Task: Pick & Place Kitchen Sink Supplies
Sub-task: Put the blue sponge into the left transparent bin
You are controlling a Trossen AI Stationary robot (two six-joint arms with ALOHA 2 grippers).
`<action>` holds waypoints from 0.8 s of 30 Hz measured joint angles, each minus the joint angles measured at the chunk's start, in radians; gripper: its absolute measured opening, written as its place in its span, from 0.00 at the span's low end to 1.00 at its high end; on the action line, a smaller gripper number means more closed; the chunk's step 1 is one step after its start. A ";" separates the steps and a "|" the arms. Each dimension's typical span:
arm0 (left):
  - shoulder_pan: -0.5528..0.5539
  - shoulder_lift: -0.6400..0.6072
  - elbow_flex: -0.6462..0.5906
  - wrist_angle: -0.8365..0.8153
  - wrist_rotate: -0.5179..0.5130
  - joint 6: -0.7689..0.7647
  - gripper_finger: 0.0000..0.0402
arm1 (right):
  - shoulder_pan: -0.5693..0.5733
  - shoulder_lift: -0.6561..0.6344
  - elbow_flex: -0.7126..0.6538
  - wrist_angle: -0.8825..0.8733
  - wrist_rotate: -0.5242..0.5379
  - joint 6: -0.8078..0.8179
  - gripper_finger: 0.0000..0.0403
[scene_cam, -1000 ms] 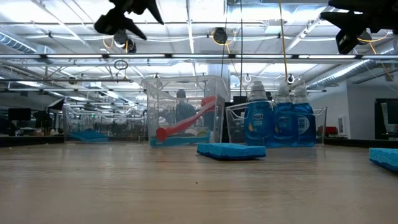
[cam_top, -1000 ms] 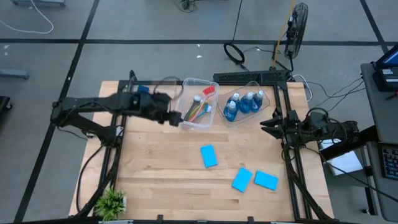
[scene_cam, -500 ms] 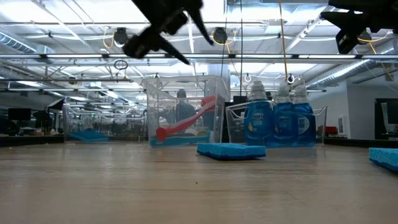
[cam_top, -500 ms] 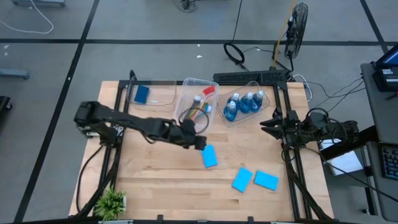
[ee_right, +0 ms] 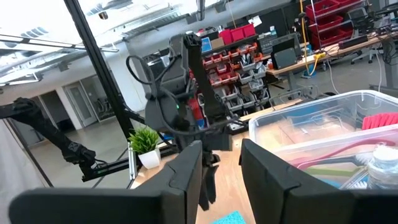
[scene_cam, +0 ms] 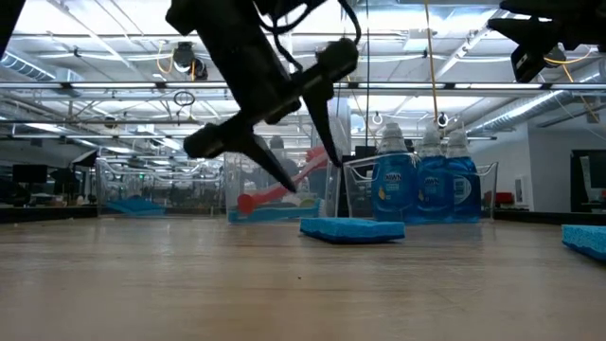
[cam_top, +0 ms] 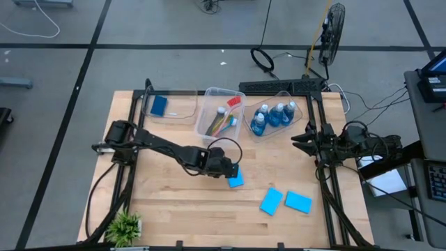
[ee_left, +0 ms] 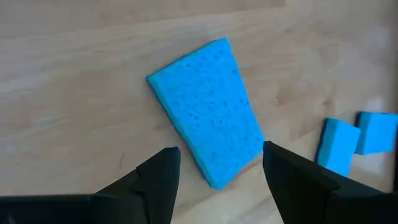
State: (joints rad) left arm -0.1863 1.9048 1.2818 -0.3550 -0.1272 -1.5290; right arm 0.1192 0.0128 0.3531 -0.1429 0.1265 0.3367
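Jaws of the left gripper [ee_left: 217, 171] stand wide, straddling 1 end of the nearest blue sponge [ee_left: 208, 109], which lies flat on the table [cam_top: 167, 188] directly beneath. Judged best: descend squarely, centre its narrow width, then close. Right gripper [cam_top: 298, 140] waits aside, fingers narrowly parted.

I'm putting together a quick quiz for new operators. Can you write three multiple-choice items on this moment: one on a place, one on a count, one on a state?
1. Where is the left gripper?
A. Over the nearest loose sponge
B. Inside the brush bin
C. Beside the plant

2. How many sponges lie loose on the table, outside any bin?
A. One
B. Three
C. Five

3. How do the left gripper's fingers stand?
A. Clamped on a bottle
B. Shut on nothing
C. Open, with the sponge between them

Answers: 1 A, the high view shows it at that sponge. 2 B, three lie on the wood; a fourth sits in the left bin. 3 C, the left wrist view shows both fingers spread either side of the sponge.
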 joint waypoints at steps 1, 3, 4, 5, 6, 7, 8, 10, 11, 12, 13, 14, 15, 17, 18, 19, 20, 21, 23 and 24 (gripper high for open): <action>0.000 0.010 0.000 0.011 0.001 -0.008 0.57 | 0.000 0.000 0.000 0.000 0.000 0.000 0.24; 0.000 0.025 0.000 0.017 0.004 -0.022 0.57 | 0.000 0.000 0.000 -0.003 0.001 0.000 0.24; 0.000 0.032 0.000 0.013 0.004 -0.026 0.57 | 0.000 0.000 0.000 -0.002 0.001 0.000 0.24; 0.000 0.039 0.000 0.018 0.004 -0.027 0.57 | 0.000 0.000 0.000 -0.003 0.001 0.000 0.24; 0.000 0.044 0.000 0.014 0.005 -0.029 0.57 | 0.000 0.000 0.000 -0.004 0.001 0.000 0.24; 0.000 0.051 0.000 0.007 0.005 -0.032 0.57 | 0.000 0.000 0.000 -0.004 0.001 0.000 0.24; 0.000 0.058 0.000 0.006 0.008 -0.041 0.57 | 0.000 0.000 0.000 -0.003 0.002 0.000 0.24; 0.000 0.073 0.000 0.016 0.015 -0.053 0.57 | 0.000 0.000 0.000 -0.005 0.001 0.000 0.24; 0.000 0.079 0.001 0.017 0.015 -0.055 0.57 | 0.000 0.000 0.000 -0.004 0.002 0.000 0.24; 0.001 0.088 0.001 0.020 0.016 -0.058 0.57 | 0.000 0.000 0.000 -0.004 0.002 0.000 0.24; 0.002 0.096 0.001 0.026 0.020 -0.063 0.57 | 0.000 0.000 0.000 -0.004 0.001 0.000 0.24; 0.005 0.104 0.001 0.030 0.024 -0.065 0.57 | 0.000 0.000 0.000 -0.004 0.002 0.000 0.24; 0.008 0.111 0.001 0.032 0.031 -0.069 0.57 | 0.000 0.000 0.000 -0.004 0.002 0.000 0.24; 0.014 0.122 0.004 0.045 0.049 -0.071 0.57 | 0.000 0.000 0.000 -0.004 0.002 0.000 0.24; 0.017 0.128 0.005 0.050 0.059 -0.071 0.57 | 0.000 0.000 0.000 -0.004 0.002 0.000 0.24; 0.020 0.132 0.005 0.052 0.070 -0.071 0.57 | 0.000 0.000 0.000 -0.004 0.002 0.000 0.24; 0.022 0.138 0.006 0.054 0.078 -0.071 0.57 | 0.000 0.000 0.000 -0.004 0.002 0.000 0.24; 0.024 0.144 0.007 0.051 0.087 -0.071 0.57 | 0.000 0.000 0.000 -0.005 0.002 0.000 0.24; 0.028 0.145 0.006 0.026 0.104 -0.071 0.57 | 0.000 0.000 0.000 -0.004 0.002 0.000 0.24; 0.029 0.145 0.006 0.003 0.110 -0.072 0.57 | 0.000 0.000 0.000 -0.004 0.002 0.000 0.24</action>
State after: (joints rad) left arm -0.1573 2.0503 1.2880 -0.3518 -0.0172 -1.6006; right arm 0.1192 0.0128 0.3527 -0.1471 0.1284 0.3363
